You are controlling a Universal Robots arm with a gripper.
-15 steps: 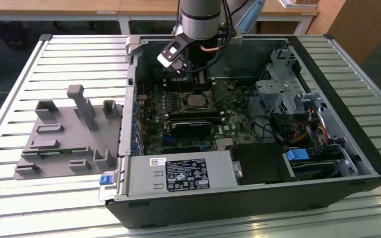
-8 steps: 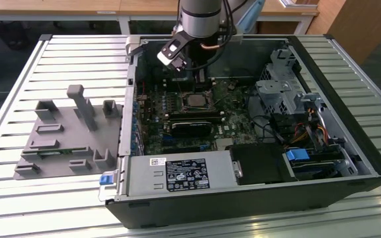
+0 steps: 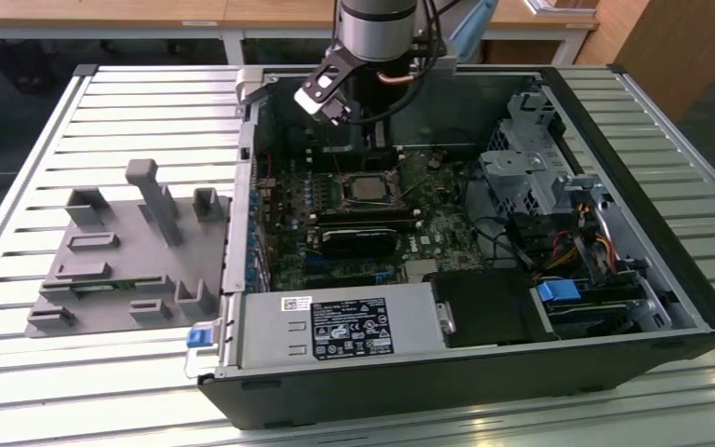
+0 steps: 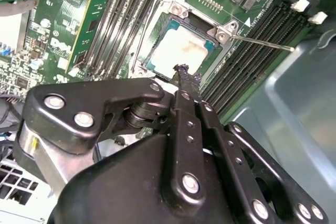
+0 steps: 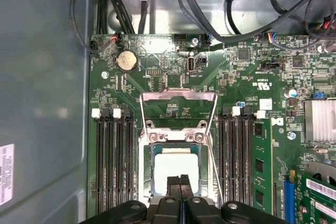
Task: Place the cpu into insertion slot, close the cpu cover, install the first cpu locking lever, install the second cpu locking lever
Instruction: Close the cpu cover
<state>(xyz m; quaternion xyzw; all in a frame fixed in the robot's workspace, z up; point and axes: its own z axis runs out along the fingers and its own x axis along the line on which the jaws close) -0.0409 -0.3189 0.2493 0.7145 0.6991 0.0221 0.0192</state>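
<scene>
The cpu (image 5: 176, 169) lies flat in the insertion slot (image 5: 148, 157) on the green board, its pale metal face up; it also shows in the second wrist view (image 4: 176, 51). The cpu cover (image 5: 178, 96) appears raised on its hinge at one edge of the slot, off the chip. A thin wire lever (image 4: 262, 42) sticks out sideways over the memory slots. My gripper (image 5: 180, 182) hovers just above the cpu's edge, black fingers (image 4: 185, 85) shut together with nothing between them. In the exterior view the arm (image 3: 380, 28) reaches down into the case above the slot (image 3: 364, 186).
Long black memory slots (image 5: 113, 161) flank the socket on both sides. The case wall (image 5: 42, 103) stands close beside one bank. Cables (image 5: 157, 3) hang past the board's edge. A grey fixture (image 3: 122, 251) lies outside the case at the exterior view's left; a power supply (image 3: 339, 326) sits at the front.
</scene>
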